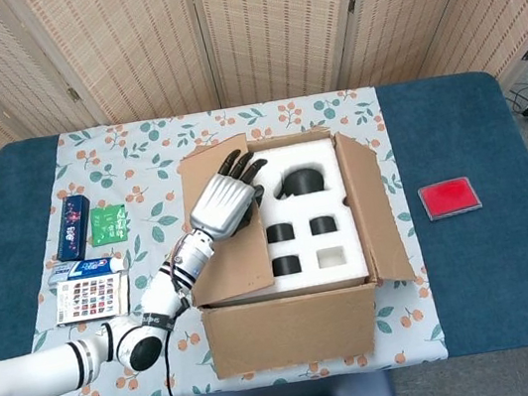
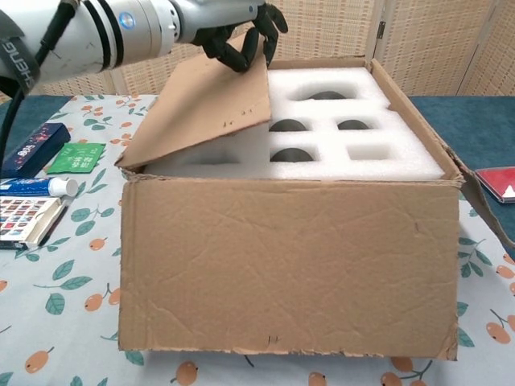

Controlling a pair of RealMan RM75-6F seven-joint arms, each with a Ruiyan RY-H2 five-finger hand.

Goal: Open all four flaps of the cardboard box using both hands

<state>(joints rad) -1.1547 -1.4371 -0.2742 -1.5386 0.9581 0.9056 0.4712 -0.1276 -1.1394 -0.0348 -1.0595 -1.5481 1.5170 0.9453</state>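
A cardboard box (image 1: 283,255) sits mid-table on a floral tablecloth (image 1: 143,192). The robot's left hand (image 1: 222,203) hooks curled fingers (image 2: 241,44) under the free edge of the left flap (image 2: 201,108) — gripping it, tilted halfway up, presumably to fold it outward. White foam insert (image 2: 354,149) shows beneath — the right hand is out of sight

Brown corrugated cardboard box (image 1: 295,329) (image 2: 290,269) at table centre, upright, top open. Left flap (image 1: 225,239) (image 2: 205,104) tilted up at slant, hinged on left wall, free edge raised. Right flap (image 1: 374,209) folded outward, sloping down. White foam insert (image 1: 309,213) (image 2: 354,137) fills interior, dark round and square cavities in rows.
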